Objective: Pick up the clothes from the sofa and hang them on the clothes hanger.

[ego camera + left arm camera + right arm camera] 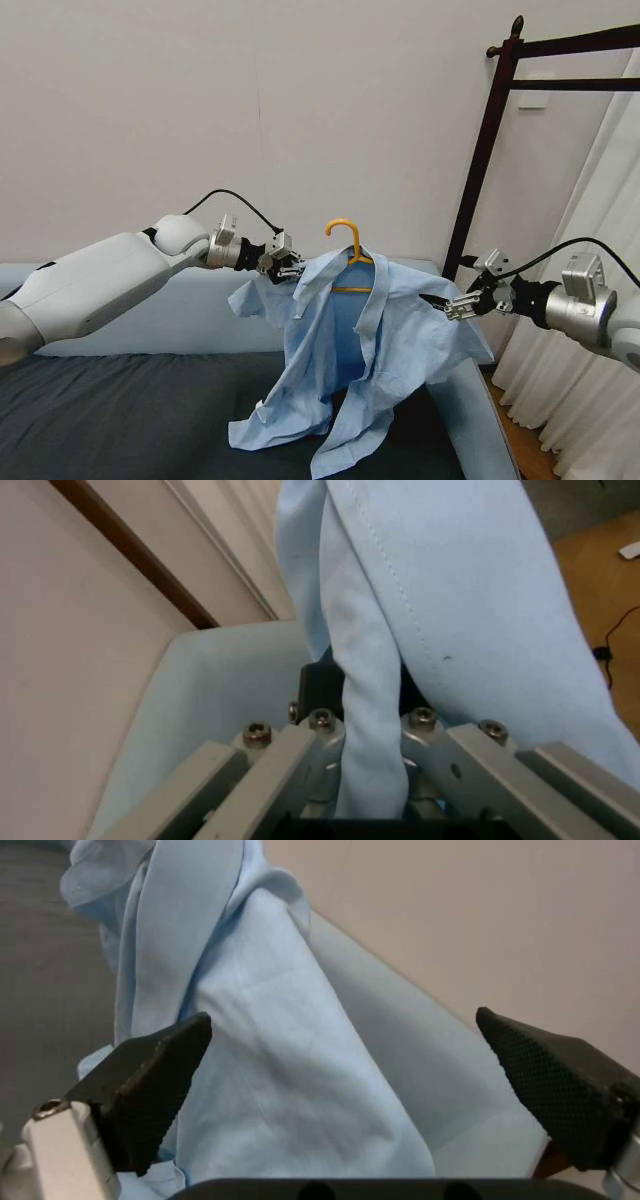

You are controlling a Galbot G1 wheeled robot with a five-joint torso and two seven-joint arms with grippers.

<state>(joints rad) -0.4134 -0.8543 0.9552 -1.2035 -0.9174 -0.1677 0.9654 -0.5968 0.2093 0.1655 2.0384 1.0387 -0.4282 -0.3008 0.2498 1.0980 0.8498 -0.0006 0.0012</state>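
Nearest the head camera, the left arm (100, 280) reaches over the dark sofa (120, 420), and the left gripper (288, 267) pinches the blue shirt (350, 370) at the shoulder just left of the yellow hanger (345, 240). Right of the hanger, the right gripper (442, 302) hangs spread beside the other shoulder, holding nothing. With only one hold, the hanger could tip and slide out of the collar. Open air lies above the hook. The wooden rack (482, 170) stands right of the hanger and behind it, its rail higher.

Left wrist view: a shirt fold runs clamped between the fingers (480, 757). So thin a bite may creep free.

Right wrist view: both pads (150, 1080) stand wide, with the cloth ahead untouched. Closing from there may catch air.
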